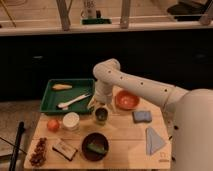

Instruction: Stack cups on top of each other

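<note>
The dark green cup with a pale rim (101, 115) stands upright near the middle of the wooden table (125, 132). The plain white cup (71, 121) stands to its left, apart from it. My gripper (99, 105) hangs from the white arm directly over the green cup, a little above its rim.
A green tray (52, 102) at the back left holds a white spoon (70, 102) and a yellowish item (62, 86). An orange bowl (127, 100), blue sponge (142, 116), blue cloth (154, 140), wide dark bowl (95, 146), orange fruit (53, 124), snack packet (65, 149) and dark red grapes lie around.
</note>
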Action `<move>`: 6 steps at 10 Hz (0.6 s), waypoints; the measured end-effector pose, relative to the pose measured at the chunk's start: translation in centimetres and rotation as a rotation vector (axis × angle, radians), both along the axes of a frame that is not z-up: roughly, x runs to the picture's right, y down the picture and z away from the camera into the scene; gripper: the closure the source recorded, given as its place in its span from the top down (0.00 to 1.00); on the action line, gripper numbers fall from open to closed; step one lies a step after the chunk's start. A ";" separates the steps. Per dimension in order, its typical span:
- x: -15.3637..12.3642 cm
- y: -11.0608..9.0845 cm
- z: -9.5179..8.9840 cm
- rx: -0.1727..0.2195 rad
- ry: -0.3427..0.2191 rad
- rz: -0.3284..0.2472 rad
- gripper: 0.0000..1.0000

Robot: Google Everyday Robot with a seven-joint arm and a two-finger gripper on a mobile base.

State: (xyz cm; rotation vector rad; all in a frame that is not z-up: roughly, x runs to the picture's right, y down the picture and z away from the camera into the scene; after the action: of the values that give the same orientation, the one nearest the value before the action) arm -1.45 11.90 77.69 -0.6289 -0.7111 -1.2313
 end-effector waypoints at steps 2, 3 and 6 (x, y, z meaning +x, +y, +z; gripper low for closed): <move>0.1 0.0 -0.1 0.002 -0.001 0.001 0.80; 0.1 -0.1 -0.1 0.005 -0.004 0.002 0.80; 0.0 -0.2 -0.2 0.008 -0.007 0.003 0.80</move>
State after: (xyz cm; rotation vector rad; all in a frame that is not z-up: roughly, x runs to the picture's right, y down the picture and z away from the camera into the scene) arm -1.40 11.67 77.50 -0.6169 -0.7120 -1.2337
